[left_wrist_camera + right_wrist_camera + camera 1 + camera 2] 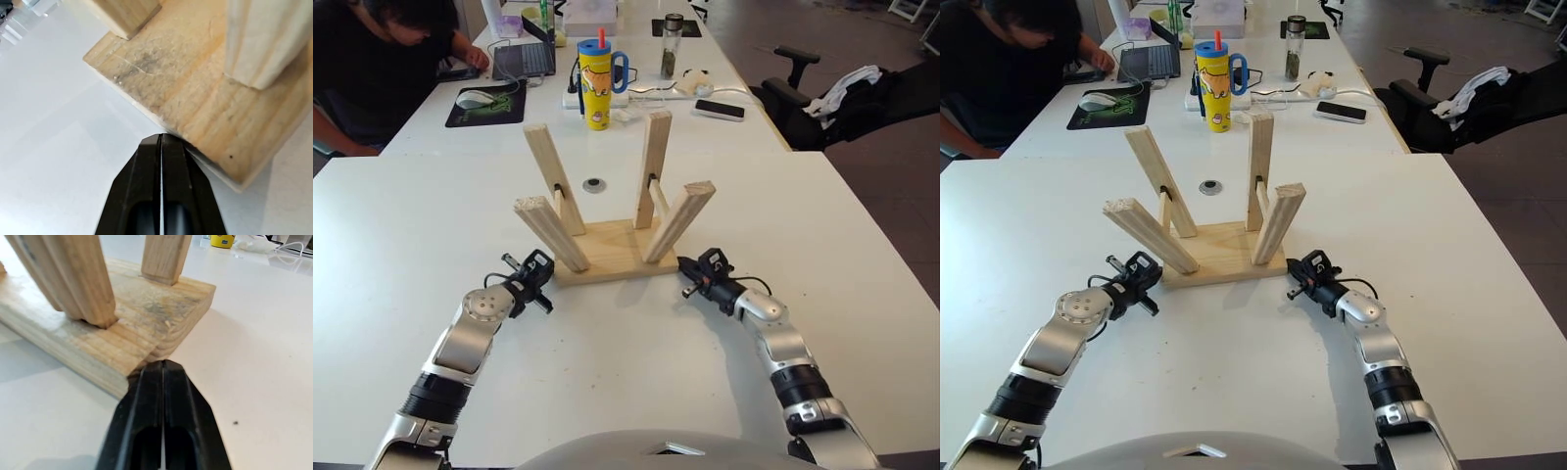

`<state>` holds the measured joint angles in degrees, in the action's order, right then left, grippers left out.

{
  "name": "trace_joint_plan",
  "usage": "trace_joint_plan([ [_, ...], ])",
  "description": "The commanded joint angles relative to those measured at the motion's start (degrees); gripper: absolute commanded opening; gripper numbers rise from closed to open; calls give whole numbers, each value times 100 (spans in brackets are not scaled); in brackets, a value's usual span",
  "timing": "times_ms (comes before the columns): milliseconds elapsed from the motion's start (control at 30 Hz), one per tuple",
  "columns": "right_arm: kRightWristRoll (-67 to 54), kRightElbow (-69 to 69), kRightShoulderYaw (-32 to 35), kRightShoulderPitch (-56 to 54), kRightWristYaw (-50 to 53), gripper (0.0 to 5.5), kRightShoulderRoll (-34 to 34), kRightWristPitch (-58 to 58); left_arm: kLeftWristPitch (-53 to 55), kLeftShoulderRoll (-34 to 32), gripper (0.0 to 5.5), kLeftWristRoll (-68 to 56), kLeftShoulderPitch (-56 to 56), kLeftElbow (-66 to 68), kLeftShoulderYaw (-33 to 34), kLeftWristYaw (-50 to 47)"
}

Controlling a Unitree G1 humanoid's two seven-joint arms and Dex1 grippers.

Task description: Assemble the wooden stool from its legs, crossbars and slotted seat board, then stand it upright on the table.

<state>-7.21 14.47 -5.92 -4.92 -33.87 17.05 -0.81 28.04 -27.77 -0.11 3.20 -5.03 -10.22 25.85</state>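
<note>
Four legs (654, 168) upturned mid-frame | left gripper (161, 143), right gripper (163, 366): fingers together, at seat board (607, 257) lower corners | risk: board slips off unclamped tips during flip

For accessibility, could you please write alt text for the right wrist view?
The shut black right end effector sits at a corner of the pale wooden seat board, which lies on the white table with two wooden legs rising from it.
</note>
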Motion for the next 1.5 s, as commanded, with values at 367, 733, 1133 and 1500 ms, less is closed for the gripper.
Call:
trace_joint_plan([
  [367,-915,-2692,-691,993,200,0,-538,-1721,1471,1298,1,-2321,-814,-2008,374,323],
  [733,-2108,-4568,-525,786,235,0,-458,-3603,3382,1689,1,-3542,-66,-3541,1050,44],
  [1133,-3332,-5528,396,284,261,0,-190,-4970,4657,1009,1,-4482,645,-4015,2021,806],
  [1500,-2011,-4426,910,585,23,23,743,-3996,2937,-585,21,-3224,59,-2503,2316,1638],
])
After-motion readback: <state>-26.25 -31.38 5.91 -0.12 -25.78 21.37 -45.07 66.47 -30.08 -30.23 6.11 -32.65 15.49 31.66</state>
